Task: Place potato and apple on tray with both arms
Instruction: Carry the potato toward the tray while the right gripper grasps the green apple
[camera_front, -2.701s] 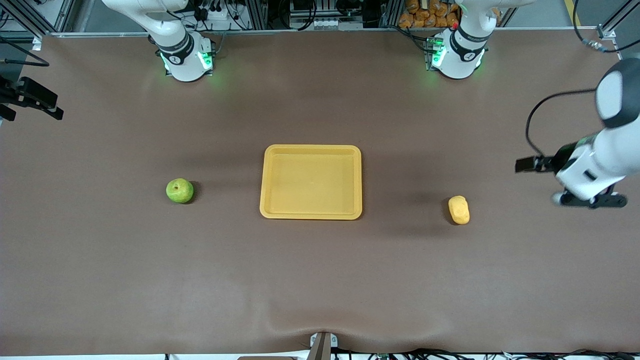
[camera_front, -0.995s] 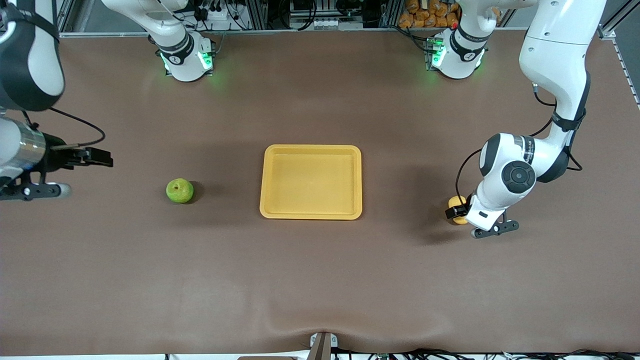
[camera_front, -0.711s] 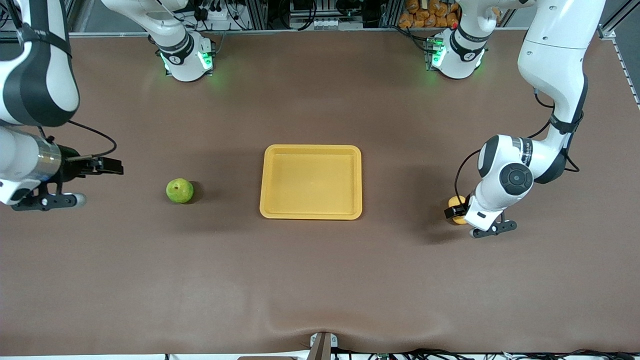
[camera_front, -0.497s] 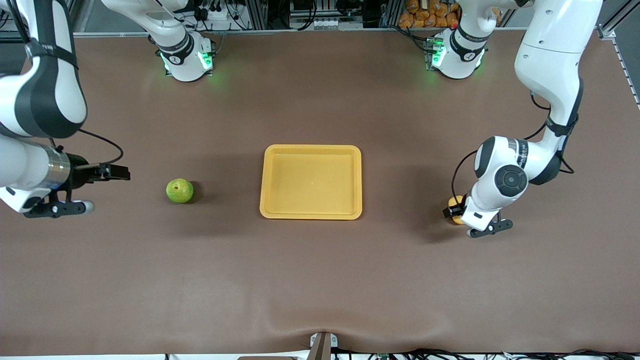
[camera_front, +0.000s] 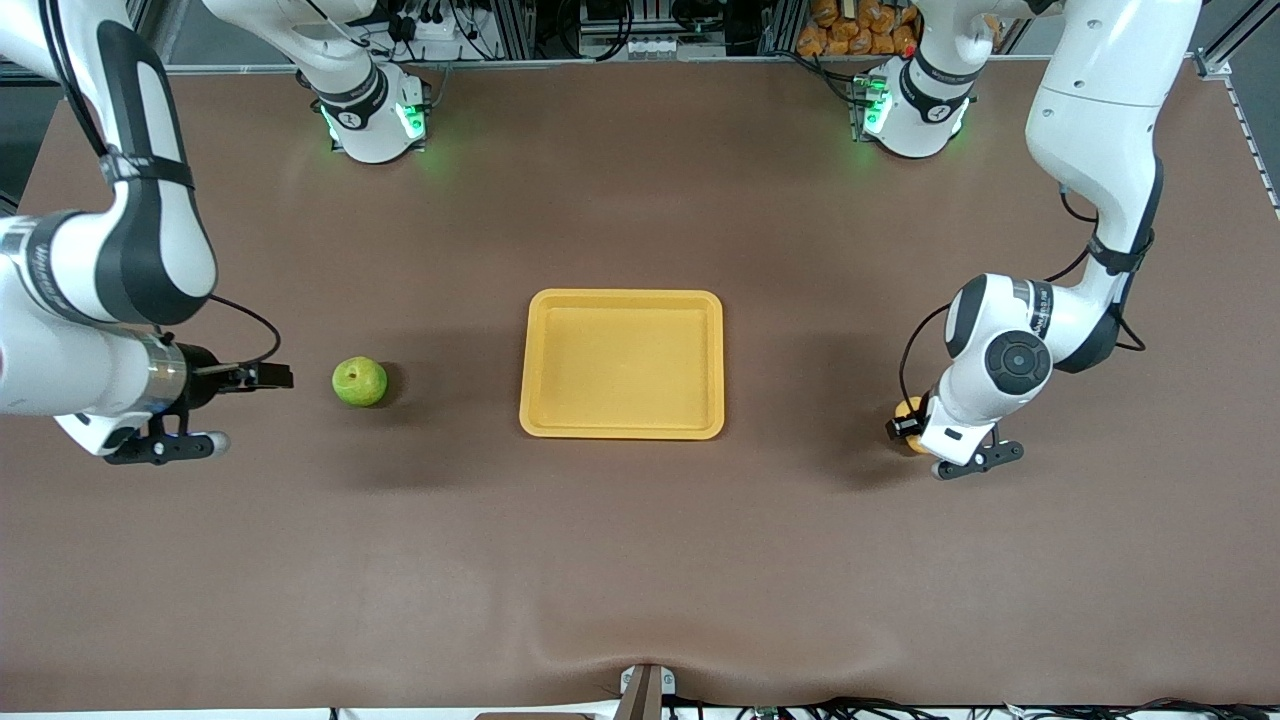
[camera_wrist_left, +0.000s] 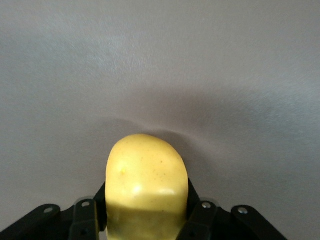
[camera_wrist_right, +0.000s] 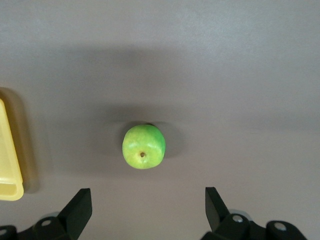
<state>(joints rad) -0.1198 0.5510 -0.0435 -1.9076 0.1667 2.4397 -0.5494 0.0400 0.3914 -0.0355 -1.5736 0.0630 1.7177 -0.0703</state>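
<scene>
The yellow potato (camera_wrist_left: 146, 185) lies on the brown table toward the left arm's end, and only a sliver of potato (camera_front: 909, 407) shows beside the left wrist in the front view. My left gripper (camera_front: 905, 426) is down at it and shut on the potato, a black finger (camera_wrist_left: 200, 220) pressed to each side. The green apple (camera_front: 359, 381) sits on the table toward the right arm's end. My right gripper (camera_front: 272, 377) hangs well above the table, open and empty, with the apple (camera_wrist_right: 143, 146) a short way ahead of its fingertips. The yellow tray (camera_front: 621, 296) lies between the two fruits.
The tray's corner (camera_wrist_right: 9, 170) shows at the edge of the right wrist view. Both arm bases (camera_front: 372, 115) glow green along the table's edge farthest from the front camera. Brown cloth covers the table, with a ripple at its near edge (camera_front: 640, 655).
My left gripper has shut on the potato where it lies. My right arm has swung in from the table's end toward the apple, its jaws still open.
</scene>
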